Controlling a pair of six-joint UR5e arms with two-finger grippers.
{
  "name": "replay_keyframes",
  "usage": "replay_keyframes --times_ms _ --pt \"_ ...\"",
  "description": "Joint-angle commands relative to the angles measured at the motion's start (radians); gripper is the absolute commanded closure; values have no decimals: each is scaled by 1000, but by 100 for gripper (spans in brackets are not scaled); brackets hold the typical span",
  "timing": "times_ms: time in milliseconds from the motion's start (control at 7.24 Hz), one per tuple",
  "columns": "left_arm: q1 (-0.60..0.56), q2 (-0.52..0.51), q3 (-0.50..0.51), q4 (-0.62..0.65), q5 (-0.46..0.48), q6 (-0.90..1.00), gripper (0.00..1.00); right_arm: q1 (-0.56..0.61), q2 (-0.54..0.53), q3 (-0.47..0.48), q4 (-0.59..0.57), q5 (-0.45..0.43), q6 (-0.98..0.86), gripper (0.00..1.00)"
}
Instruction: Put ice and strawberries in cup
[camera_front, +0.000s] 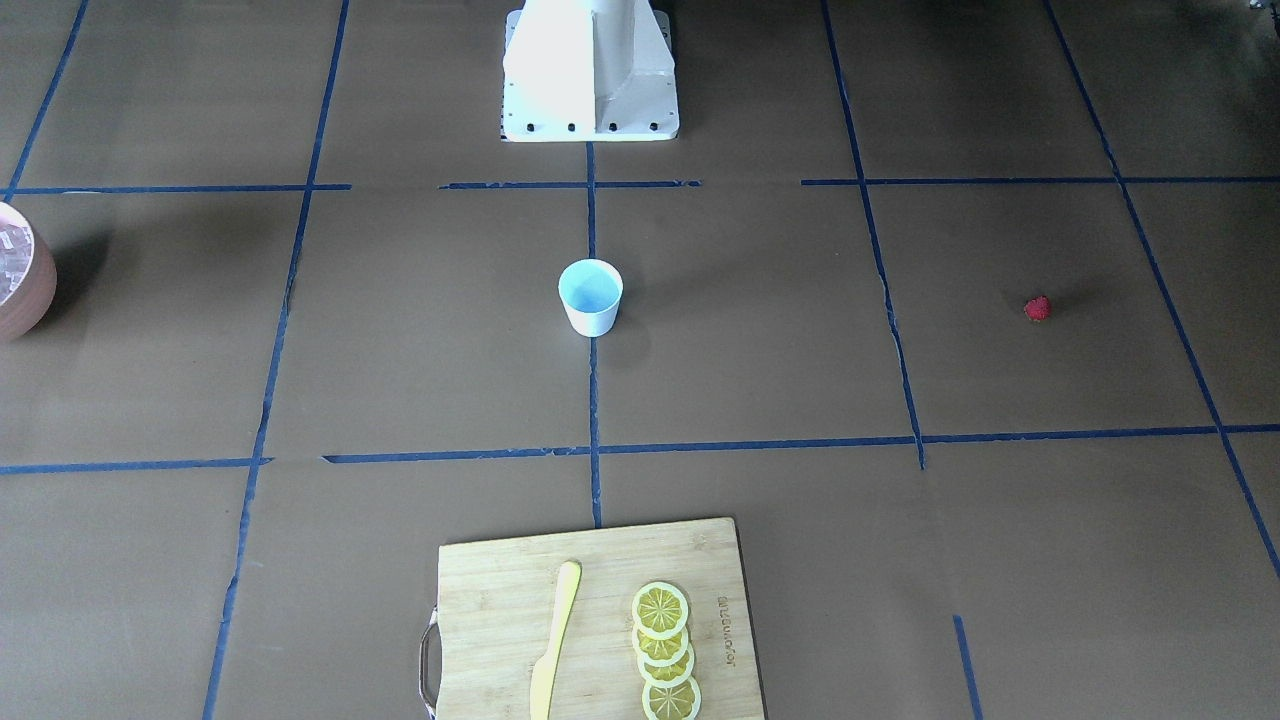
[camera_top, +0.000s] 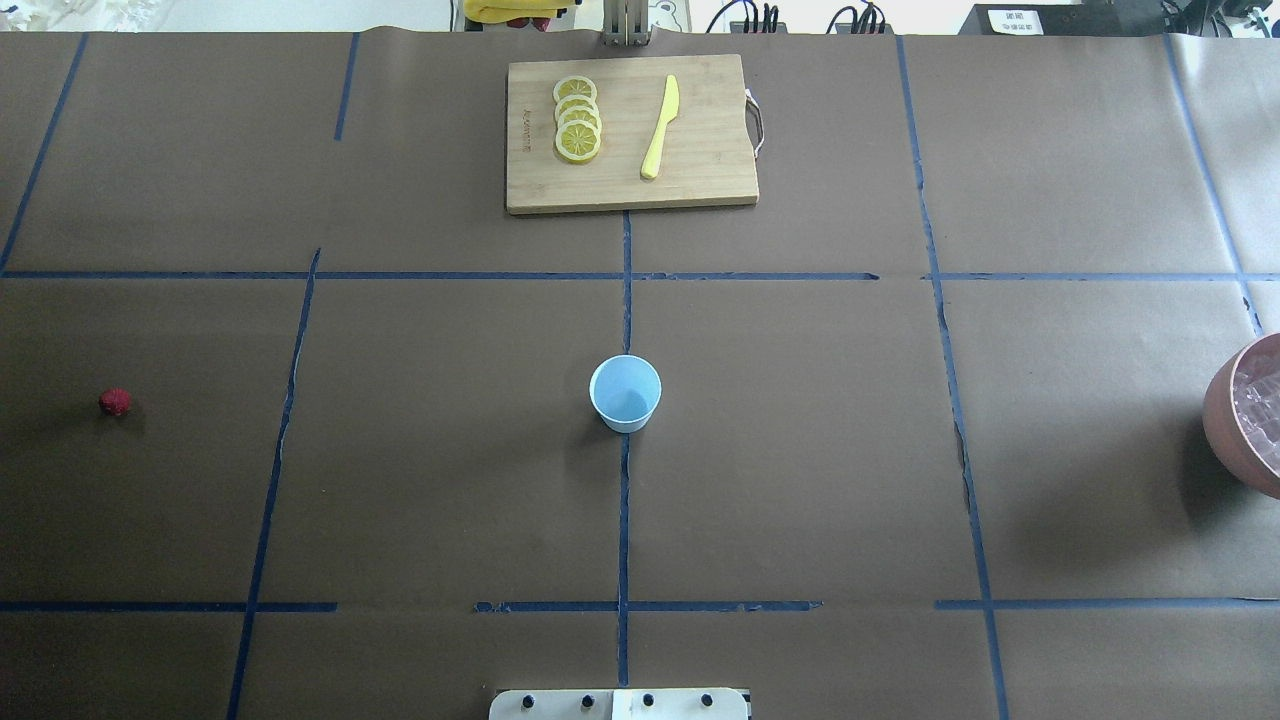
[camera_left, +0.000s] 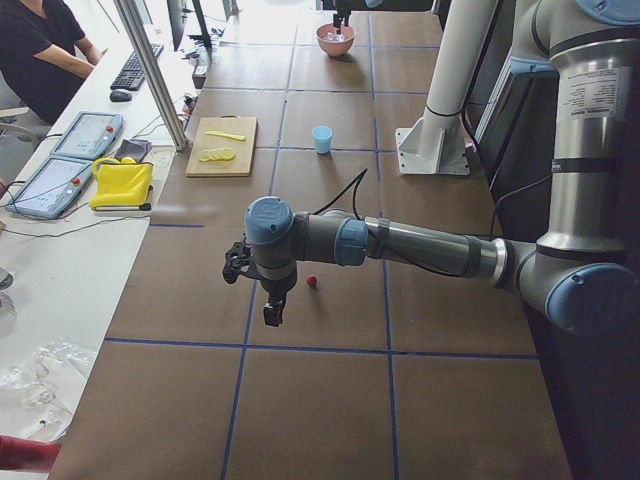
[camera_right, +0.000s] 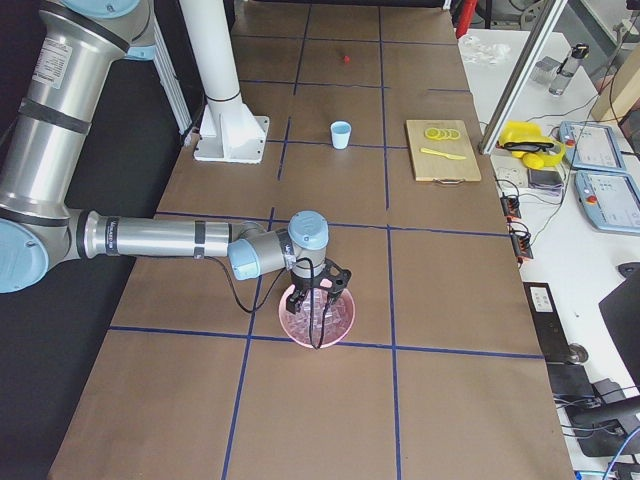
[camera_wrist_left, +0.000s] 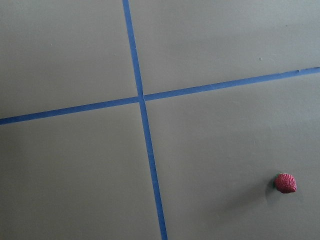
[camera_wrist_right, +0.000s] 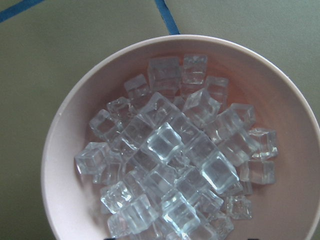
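Brown table (camera_top: 450, 480); left claw (camera_left: 272, 316) downward near strawberry (camera_left: 312, 282), right claw (camera_right: 317, 330) downward over ice (camera_wrist_right: 170, 150), both states indiscernible.

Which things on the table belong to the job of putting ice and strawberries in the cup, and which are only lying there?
For the job:
- cup, empty, mid-table
- strawberry, alone on the table
- ice, piled in the bowl

Only lying there:
- cutting board
- lemon slices on it
- yellow knife on it

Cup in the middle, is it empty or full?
Empty. The cup shows only its pale blue inside. The strawberry lies on the table, and the ice sits in the bowl.
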Motion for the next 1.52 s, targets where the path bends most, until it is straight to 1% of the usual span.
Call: replay_keyframes --times_ms 0,276,690,1104,1381 --pt "0 7 -14 0 1 -1 0 -24 0 -6 12 -18 59 10" --pt "0 5 -19 0 1 -1 0 -47 3 -8 10 -65 86 13" --pt "0 4 -19 0 1 -1 0 -55 23 -47 21 -70 103 15" --pt "0 5 -17 0 1 -1 0 -63 25 -52 25 -70 106 18" --pt "0 4 -19 0 1 -1 0 -78 26 -58 70 -72 178 31"
